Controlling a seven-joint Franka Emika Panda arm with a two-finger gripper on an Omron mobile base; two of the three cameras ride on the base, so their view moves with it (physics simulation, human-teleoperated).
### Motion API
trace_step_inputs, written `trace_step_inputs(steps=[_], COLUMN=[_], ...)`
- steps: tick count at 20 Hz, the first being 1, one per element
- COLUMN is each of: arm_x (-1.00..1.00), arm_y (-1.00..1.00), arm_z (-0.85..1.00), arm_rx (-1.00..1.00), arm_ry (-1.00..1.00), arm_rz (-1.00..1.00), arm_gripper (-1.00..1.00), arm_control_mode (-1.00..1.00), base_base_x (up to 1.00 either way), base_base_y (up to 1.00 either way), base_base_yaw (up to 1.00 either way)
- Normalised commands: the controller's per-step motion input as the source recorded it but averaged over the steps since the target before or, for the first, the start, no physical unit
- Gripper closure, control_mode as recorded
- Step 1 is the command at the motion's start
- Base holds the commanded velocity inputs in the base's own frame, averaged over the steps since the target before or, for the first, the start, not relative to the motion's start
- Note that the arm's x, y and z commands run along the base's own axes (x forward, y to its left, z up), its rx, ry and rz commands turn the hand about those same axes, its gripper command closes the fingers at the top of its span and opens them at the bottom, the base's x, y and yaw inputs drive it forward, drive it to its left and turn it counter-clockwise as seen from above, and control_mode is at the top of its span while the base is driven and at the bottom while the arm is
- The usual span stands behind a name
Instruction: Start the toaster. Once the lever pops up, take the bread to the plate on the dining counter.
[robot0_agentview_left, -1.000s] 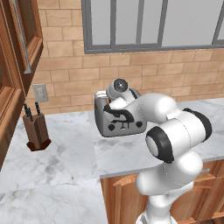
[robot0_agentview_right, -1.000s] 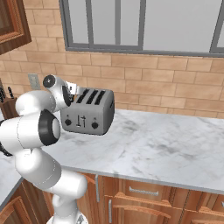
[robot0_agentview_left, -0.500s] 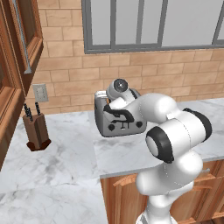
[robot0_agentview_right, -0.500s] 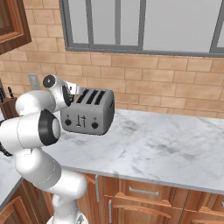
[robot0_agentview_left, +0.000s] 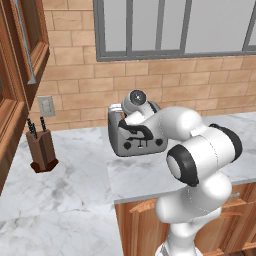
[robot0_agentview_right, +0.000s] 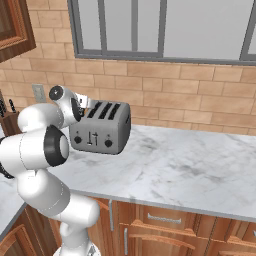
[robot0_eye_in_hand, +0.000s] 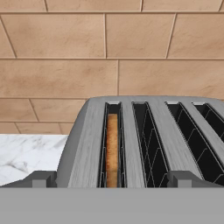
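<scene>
Bread is sitting deep in the toaster while we are hovering our released claw above, needing the front lever to pop up next.

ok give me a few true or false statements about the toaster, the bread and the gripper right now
1. The bread sits down inside one slot of the toaster. True.
2. The gripper is shut on the bread. False: its jaws are open, one tip either side of the bread's slot.
3. All four toaster slots hold bread. False: the other three are bare.
4. A knife block stands on the counter near a wall outlet. True.
5. The toaster lies tipped on its side. False: it stands upright.
</scene>
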Motion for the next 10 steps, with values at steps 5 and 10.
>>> trace_step_inputs(steps=[5,10], arm_x=[0.0,0.0], arm_y=[0.0,0.0], arm_z=[0.0,0.0], arm_rx=[0.0,0.0], arm_ry=[0.0,0.0], arm_rz=[0.0,0.0], arm_gripper=[-1.0,-1.0], arm_control_mode=[-1.0,-1.0], base_base_x=[0.0,0.0], base_base_y=[0.0,0.0], base_base_yaw=[0.0,0.0])
